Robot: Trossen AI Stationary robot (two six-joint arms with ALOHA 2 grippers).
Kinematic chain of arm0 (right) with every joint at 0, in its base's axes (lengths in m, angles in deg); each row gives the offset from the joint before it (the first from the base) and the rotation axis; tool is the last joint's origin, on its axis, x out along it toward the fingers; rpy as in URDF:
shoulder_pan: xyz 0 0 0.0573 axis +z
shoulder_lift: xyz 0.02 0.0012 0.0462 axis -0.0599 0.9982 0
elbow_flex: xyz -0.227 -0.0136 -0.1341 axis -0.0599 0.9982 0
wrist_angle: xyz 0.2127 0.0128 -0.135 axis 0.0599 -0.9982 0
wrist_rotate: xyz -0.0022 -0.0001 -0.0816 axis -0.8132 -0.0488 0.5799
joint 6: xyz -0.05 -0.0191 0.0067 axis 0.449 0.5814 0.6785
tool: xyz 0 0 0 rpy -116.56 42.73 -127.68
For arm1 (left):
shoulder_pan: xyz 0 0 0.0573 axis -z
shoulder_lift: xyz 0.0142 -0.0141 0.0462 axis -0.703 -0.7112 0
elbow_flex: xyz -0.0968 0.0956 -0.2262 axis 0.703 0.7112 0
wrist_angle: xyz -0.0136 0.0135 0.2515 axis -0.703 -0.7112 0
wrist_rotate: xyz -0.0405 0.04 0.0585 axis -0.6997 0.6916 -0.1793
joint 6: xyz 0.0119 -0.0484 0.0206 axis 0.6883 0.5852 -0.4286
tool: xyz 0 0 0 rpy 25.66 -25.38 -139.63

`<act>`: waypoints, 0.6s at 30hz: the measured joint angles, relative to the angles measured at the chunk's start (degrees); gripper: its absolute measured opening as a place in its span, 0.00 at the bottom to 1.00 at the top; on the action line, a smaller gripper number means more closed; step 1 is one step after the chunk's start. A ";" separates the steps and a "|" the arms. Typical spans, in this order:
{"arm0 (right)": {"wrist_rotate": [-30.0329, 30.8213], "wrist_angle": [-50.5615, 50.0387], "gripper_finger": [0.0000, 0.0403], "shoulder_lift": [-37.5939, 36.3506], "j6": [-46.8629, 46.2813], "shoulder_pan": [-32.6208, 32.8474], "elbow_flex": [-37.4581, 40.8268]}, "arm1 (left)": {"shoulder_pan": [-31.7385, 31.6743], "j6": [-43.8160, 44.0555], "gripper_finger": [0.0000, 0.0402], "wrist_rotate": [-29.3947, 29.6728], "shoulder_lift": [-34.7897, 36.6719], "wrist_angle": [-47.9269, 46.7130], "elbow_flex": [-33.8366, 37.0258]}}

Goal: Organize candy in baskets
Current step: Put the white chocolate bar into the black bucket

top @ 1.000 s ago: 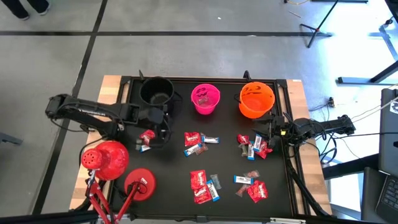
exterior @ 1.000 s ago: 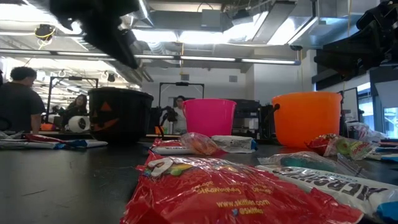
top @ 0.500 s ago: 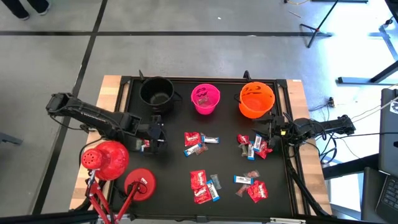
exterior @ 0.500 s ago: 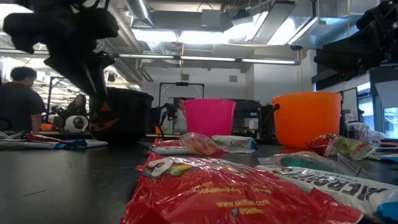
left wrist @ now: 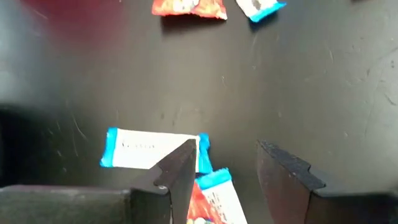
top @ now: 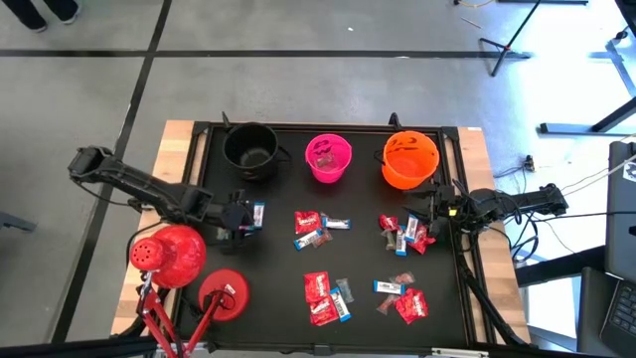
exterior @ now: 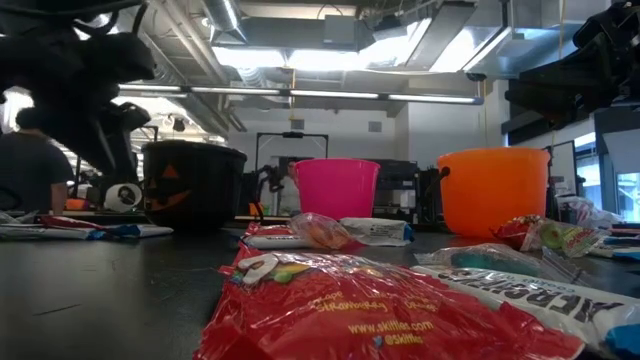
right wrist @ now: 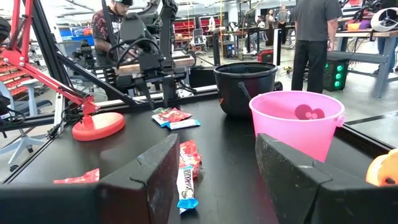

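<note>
Bare mat (top: 278, 298) left of centre candy piles (top: 326, 296); red lamp's head and base crowd front-left corner

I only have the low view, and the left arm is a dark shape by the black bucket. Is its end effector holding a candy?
Observer: No. The left end effector is open, and a red candy lies on the table between its fingers.
Operator: Anything else beside it?
Observer: A blue-and-white candy lies flat next to the red one.
Operator: And the right arm?
Observer: The right end effector is open and empty, just in front of the orange bucket.
</note>
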 joint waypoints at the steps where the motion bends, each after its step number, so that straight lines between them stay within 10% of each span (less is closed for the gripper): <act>1: 0.00 -0.02 0.53 0.01 0.00 0.00 0.02 | 0.44 0.59 0.39 0.06 0.21 0.23 0.36; 18: -0.02 -0.02 0.53 0.01 0.00 0.01 0.01 | 8.13 4.95 0.39 3.25 0.06 -0.02 2.33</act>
